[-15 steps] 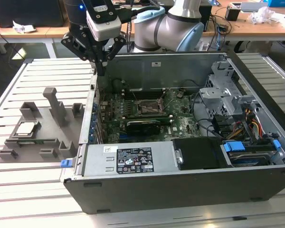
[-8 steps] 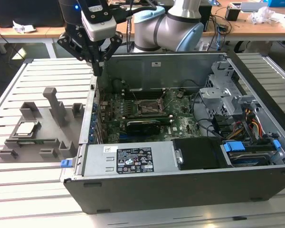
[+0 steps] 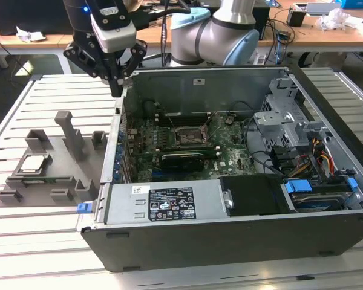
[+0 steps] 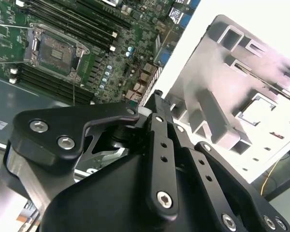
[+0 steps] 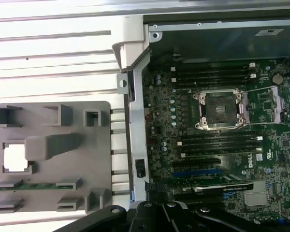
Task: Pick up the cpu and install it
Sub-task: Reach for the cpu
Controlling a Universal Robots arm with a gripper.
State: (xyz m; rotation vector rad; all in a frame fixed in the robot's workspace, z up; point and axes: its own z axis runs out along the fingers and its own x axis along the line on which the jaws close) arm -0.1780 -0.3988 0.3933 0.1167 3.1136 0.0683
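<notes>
One gripper [image 3: 116, 90] hangs at the upper left of the exterior view, above the case wall [image 3: 121, 118], jaws pressed together on nothing. The cpu [image 3: 35, 163] lies lower left in its grey holder tray [image 3: 88, 164], well apart. A descent there could clip the tray's upright post [image 3: 72, 136] beside it.

One cpu [image 3: 35, 163], one grey holder tray [image 3: 85, 175], one open computer case [image 3: 230, 235], one motherboard socket [image 3: 187, 138], one pincer [image 3: 116, 89].
</notes>
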